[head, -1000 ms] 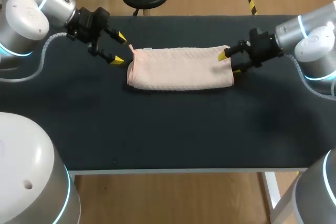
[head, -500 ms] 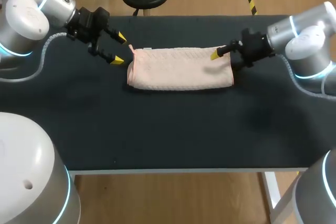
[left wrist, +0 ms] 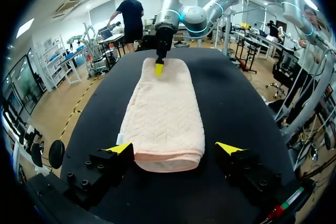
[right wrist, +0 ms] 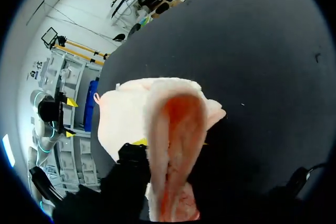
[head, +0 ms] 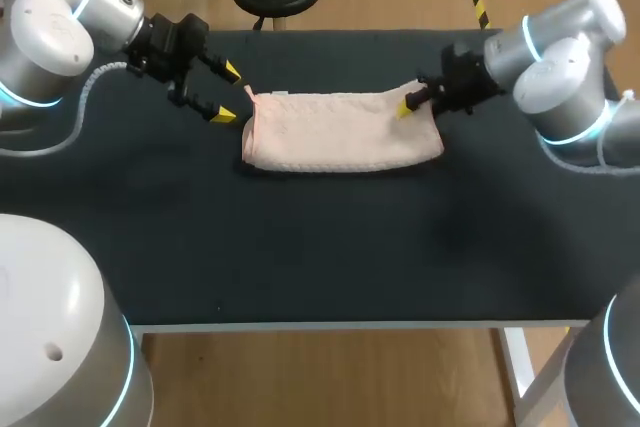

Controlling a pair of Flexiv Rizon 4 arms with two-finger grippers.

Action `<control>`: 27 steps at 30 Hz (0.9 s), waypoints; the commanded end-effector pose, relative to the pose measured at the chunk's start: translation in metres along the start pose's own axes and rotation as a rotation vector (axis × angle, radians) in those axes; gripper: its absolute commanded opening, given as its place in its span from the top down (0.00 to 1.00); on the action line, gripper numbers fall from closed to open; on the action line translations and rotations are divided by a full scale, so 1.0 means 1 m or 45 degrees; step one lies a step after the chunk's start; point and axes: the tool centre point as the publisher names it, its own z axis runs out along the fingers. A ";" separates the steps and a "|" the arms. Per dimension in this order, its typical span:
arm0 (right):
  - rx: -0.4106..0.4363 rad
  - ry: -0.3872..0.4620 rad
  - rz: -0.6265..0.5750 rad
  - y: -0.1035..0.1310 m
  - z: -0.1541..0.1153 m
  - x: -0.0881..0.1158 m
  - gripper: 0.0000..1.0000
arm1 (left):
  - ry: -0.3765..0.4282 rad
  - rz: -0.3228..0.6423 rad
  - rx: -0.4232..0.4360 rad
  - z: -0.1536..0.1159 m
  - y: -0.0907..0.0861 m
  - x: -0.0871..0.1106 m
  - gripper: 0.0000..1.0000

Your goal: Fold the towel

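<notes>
Right gripper (head: 408, 105) clamps the towel (head: 340, 132) at its right end, that edge raised a bit. Left gripper (head: 228, 94) spread wide, just off the left end, not touching. Towel: pale pink, zigzag quilted texture, folded into a long band, lying left-to-right toward the back of the black desk (head: 300, 247)

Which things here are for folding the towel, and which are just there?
For the job:
- towel
- right hand, shut on one end of the towel
- left hand, open at the other end

Just there:
- table, which the towel lies on
</notes>
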 end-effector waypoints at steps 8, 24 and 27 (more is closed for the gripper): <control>-0.040 -0.054 -0.024 0.009 0.014 0.071 1.00 | -0.002 0.002 0.002 0.000 0.001 0.000 0.00; -0.036 -0.043 -0.049 0.012 0.098 0.170 1.00 | -0.002 0.002 0.002 0.000 0.001 0.000 0.00; -0.040 -0.054 -0.024 0.009 0.115 0.181 1.00 | -0.002 0.002 0.002 0.000 0.001 0.000 0.00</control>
